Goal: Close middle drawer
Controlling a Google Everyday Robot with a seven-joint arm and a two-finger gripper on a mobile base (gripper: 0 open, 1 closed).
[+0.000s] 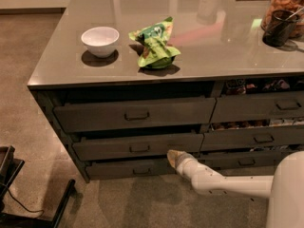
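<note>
The middle drawer (137, 146) is the wide dark front with a small pull handle (139, 148), under the taller top drawer (135, 114) on the left side of the counter unit. It stands nearly level with the fronts around it, with a thin dark gap above it. My gripper (174, 156) is at the end of the white arm (223, 184) that comes in from the lower right. Its tip is against the lower right corner of the middle drawer's front, just above the bottom drawer (130, 169).
On the grey countertop (61, 65) are a white bowl (100, 41), a crumpled green bag (154, 44), a dark cup (279, 27) and a jar (287, 1). The narrower right-hand drawers (259, 107) stand slightly open, with packets showing. A black stand (19, 198) is on the floor at lower left.
</note>
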